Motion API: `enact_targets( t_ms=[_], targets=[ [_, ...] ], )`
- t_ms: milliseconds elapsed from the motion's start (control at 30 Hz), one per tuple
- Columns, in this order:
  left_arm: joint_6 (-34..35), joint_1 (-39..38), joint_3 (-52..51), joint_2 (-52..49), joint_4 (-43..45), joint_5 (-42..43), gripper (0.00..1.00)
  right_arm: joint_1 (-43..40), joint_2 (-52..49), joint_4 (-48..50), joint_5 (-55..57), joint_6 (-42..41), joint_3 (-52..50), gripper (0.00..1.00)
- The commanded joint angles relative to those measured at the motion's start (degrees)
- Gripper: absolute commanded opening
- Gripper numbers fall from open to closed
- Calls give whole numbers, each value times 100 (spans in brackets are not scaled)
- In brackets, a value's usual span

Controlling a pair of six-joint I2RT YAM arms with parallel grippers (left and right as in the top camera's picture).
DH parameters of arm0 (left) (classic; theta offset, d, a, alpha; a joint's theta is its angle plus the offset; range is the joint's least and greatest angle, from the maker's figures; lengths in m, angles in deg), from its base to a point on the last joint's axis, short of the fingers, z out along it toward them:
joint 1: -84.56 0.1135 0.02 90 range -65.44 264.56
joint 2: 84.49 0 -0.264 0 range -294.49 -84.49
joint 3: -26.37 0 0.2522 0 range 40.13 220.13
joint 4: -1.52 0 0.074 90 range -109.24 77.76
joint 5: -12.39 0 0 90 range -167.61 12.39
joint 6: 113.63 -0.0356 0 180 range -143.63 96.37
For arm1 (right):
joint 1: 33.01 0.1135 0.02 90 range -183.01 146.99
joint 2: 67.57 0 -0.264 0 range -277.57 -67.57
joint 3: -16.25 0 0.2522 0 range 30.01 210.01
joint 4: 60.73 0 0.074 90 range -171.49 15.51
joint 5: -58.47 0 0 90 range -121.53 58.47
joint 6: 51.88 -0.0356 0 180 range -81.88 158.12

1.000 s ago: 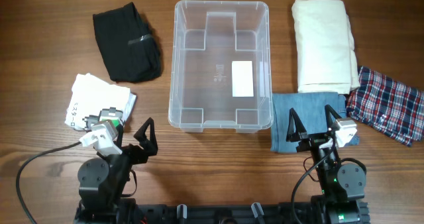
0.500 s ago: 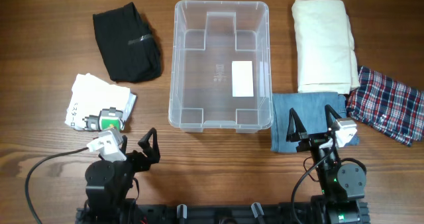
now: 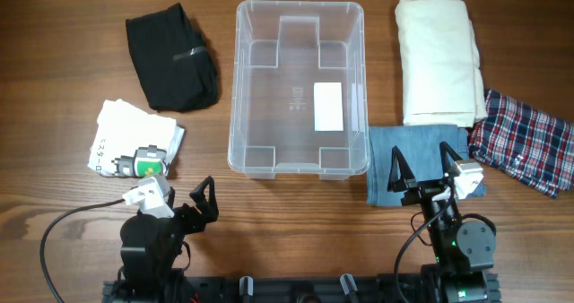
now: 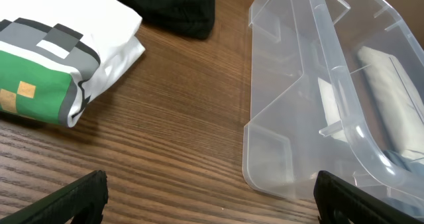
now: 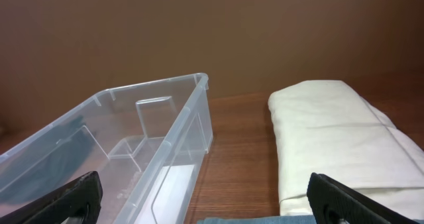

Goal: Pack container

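SUPERVISOR: Report packing progress.

OPERATOR: Not started, by my reading. The clear rectangular plastic container [image 3: 278,115] stands mid-table on the wooden table [image 3: 63,97], its long sides running away from me. It holds nothing; only the white label [image 3: 328,107] on its base shows.

SUPERVISOR: Location of the items?

OPERATOR: All are outside the container. To its left lie a black folded garment [image 3: 172,56] and, nearer me, a white folded garment with a green print [image 3: 134,140]. To its right lie a cream folded cloth [image 3: 437,61], a blue denim folded piece [image 3: 421,146] just beside the container's near right corner, and a red-and-blue plaid cloth [image 3: 525,151] at the far right. I cannot tell whether the denim touches the container wall.

SUPERVISOR: State of the jaws?

OPERATOR: The left jaws are spread wide and grip nothing; they sit near the front table edge, short of the white garment. The right jaws are also spread wide and empty, over the near part of the denim piece.

SUPERVISOR: Work remaining?

OPERATOR: All of it, in my judgement. Five pieces are to be picked and placed inside. The denim is closest to the right jaws, the white garment to the left jaws.
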Motion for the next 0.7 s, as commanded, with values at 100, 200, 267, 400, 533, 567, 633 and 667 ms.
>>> enact_targets(
  t_ms=[100,200,267,400,533,567,633,667],
  targets=[
    [28,-9,-31,83,20,28,100,-28,24,20,-66,105,-9,100],
    [28,-9,-31,83,20,28,100,-28,24,20,-66,105,-9,99],
    [28,-9,-31,83,20,28,100,-28,24,20,-66,105,-9,100],
    [28,-9,-31,83,20,28,100,-28,24,20,-66,105,-9,100],
    [28,-9,-31,83,20,28,100,-28,24,22,-109,-455,-9,100],
    [28,-9,-31,83,20,28,100,-28,24,24,-109,-758,-9,100],
    [28,-9,-31,83,20,28,100,-28,24,24,-107,-1318,-9,100],
    [28,-9,-31,83,20,28,100,-28,24,26,-107,-1604,-9,100]
  ],
)
